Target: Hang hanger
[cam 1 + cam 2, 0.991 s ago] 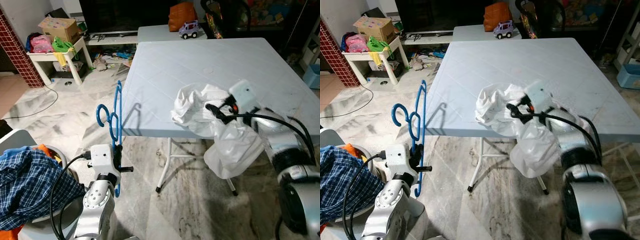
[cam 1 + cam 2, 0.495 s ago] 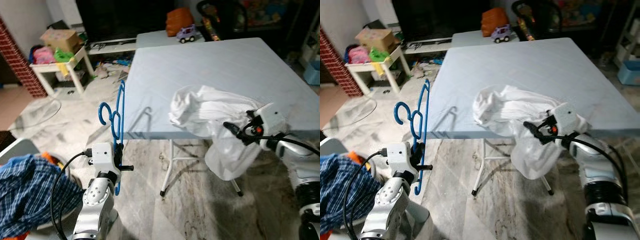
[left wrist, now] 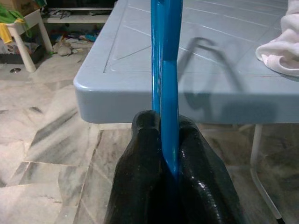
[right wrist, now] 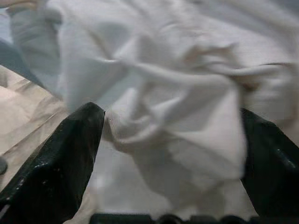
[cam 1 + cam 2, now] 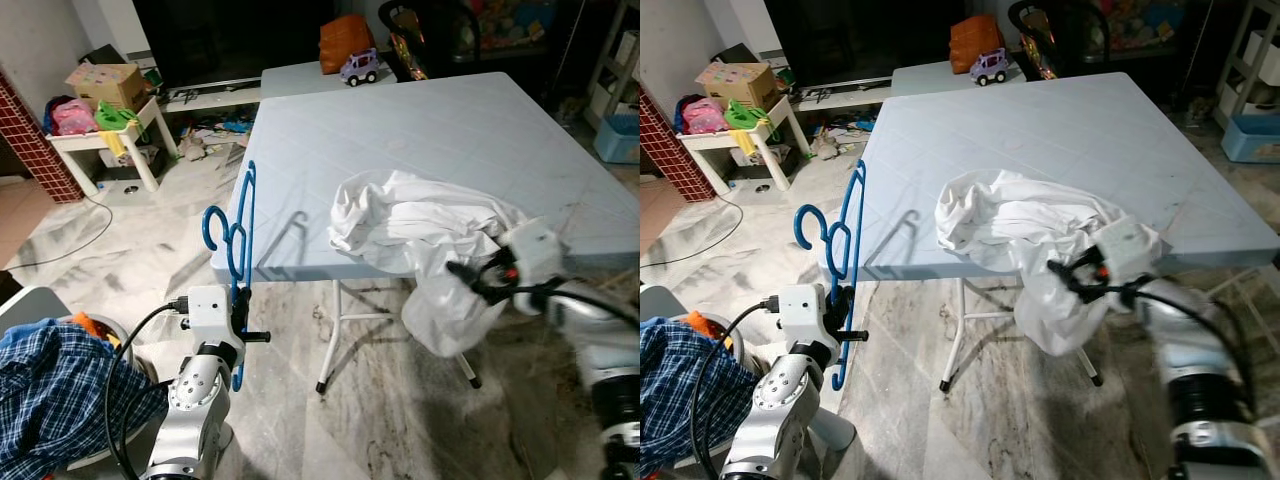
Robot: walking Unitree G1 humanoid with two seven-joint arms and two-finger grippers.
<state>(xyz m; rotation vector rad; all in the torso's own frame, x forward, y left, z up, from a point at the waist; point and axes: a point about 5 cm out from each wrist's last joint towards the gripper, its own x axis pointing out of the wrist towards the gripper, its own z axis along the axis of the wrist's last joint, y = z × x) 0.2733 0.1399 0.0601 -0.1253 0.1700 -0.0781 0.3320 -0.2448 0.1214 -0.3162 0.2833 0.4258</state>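
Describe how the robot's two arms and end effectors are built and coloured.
Both arms are silver, jointed metal with black cables looped alongside. The left end effector and right end effector each have two long glossy black fingers beneath a white box-shaped wrist housing; the right shows a small orange-red mark.

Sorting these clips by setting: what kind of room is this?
Most likely a lived-in family living room: a dark TV screen on a low stand, a toy car, a folding table and a marble-patterned floor with clutter.
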